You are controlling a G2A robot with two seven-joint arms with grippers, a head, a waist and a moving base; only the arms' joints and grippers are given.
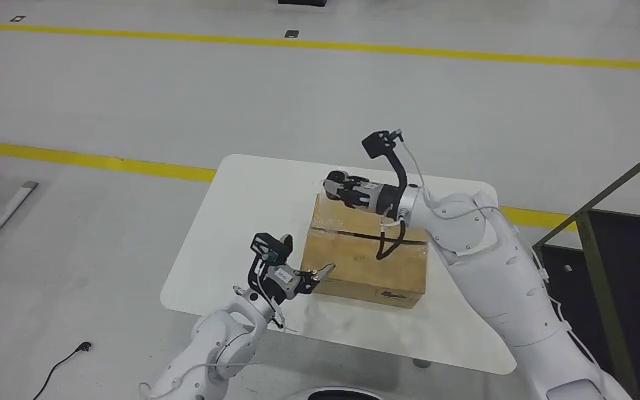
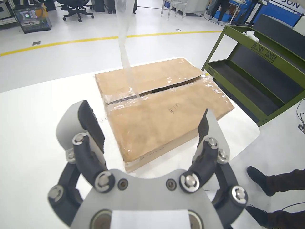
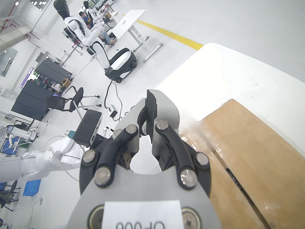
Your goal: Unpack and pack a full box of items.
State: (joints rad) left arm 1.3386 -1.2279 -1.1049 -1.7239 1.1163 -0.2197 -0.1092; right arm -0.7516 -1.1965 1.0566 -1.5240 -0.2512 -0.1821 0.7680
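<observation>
While left tool [image 2: 145, 110] gapes empty, right tool [image 3: 149, 102] pinches glossy tape [image 2: 125, 36]; cardboard box [image 1: 350, 258] rectangular.

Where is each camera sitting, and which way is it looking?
Top view: above the arms, looking down on the white table and cardboard box; both arms show.
Left wrist view: on the left wrist, facing the box across its open left gripper.
Right wrist view: on the right wrist, looking over the box's end into the room, past the right gripper, apparently shut on the tape strip.
Shared: both wrist views show the box's seam.
</observation>
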